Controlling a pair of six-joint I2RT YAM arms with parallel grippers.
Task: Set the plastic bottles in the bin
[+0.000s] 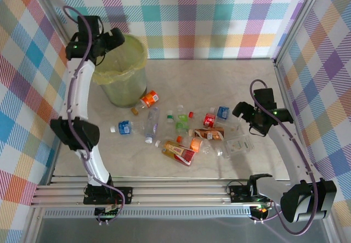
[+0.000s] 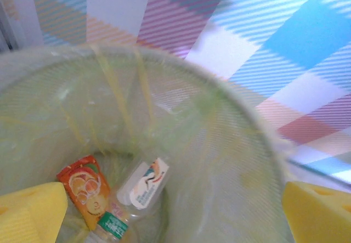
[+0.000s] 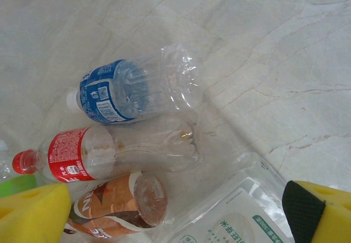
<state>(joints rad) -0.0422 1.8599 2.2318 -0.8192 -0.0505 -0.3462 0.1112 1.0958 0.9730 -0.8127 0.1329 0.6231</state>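
Note:
The bin [image 1: 127, 82], a round translucent bucket with a yellow-green liner, stands at the back left. My left gripper [image 1: 112, 39] hangs over its rim, open and holding nothing. In the left wrist view its yellow fingertips [image 2: 30, 214] frame the bin's inside wall [image 2: 219, 144]. At the bottom lie an orange-labelled bottle [image 2: 82, 191] and a clear white-labelled bottle [image 2: 143, 185]. Several plastic bottles lie scattered mid-table, among them an orange one [image 1: 149, 98] and a blue one [image 1: 125, 127]. My right gripper [image 1: 244, 114] hovers open above a blue-labelled bottle [image 3: 131, 92], a red-labelled bottle [image 3: 109, 154] and a brown-labelled bottle [image 3: 123, 204].
A clear plastic package [image 1: 237, 144] with a white and green label [image 3: 236, 221] lies under the right gripper, beside the bottles. Coloured caps sit on some of the bottles. Checked walls close the table on three sides, and a metal rail runs along the near edge.

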